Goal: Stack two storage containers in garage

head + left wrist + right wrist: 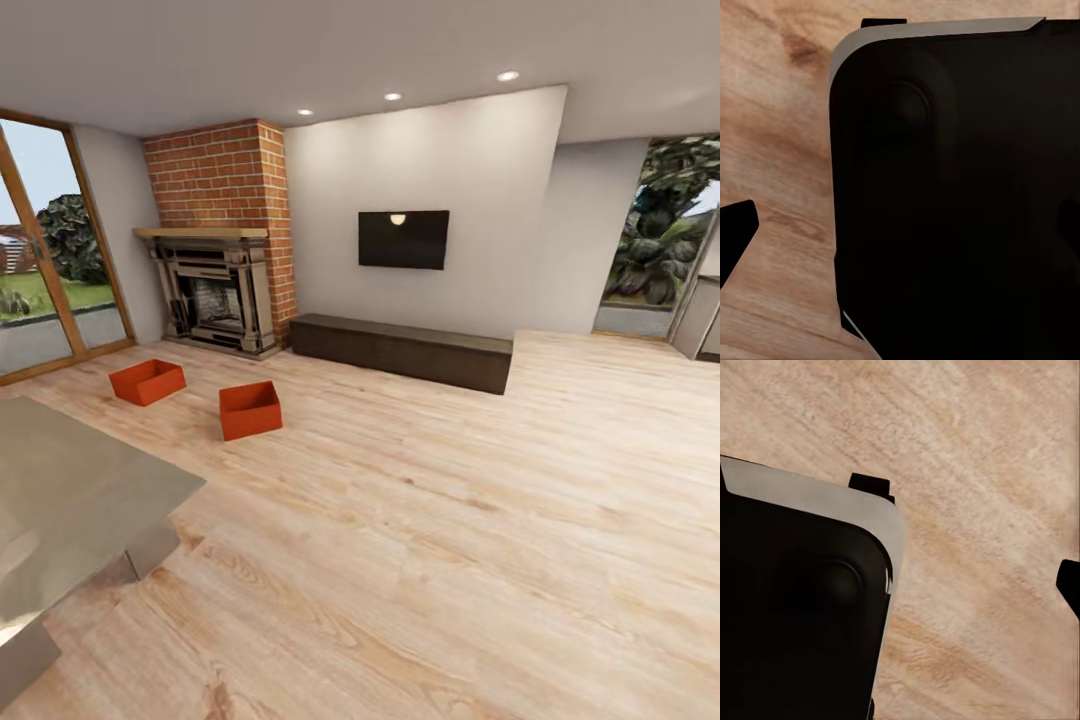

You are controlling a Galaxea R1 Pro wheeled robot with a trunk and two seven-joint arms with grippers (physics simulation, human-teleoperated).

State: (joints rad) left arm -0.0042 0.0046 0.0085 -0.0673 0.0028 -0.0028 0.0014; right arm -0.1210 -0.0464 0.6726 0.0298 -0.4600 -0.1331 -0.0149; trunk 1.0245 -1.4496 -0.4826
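2 storage containers (pixel 147 381) (pixel 250 409), 1 fireplace (pixel 215 295), 1 television (pixel 403 239)

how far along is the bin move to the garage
Nothing looks done yet. Both storage containers, the left one and the right one, sit apart on the living room's wood floor near the brick fireplace, neither held. The wrist views look down on wood planks, with no bin there. Left: approach, grasp each, carry both to the garage, stack them.

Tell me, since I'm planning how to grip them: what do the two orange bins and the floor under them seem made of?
The two storage containers look like thin, matte orange-red plastic: flat uniform colour, thin plain walls, open tops, though a render leaves that uncertain. The living room floor looks like light wood planks with a faint sheen, showing grain and plank seams.
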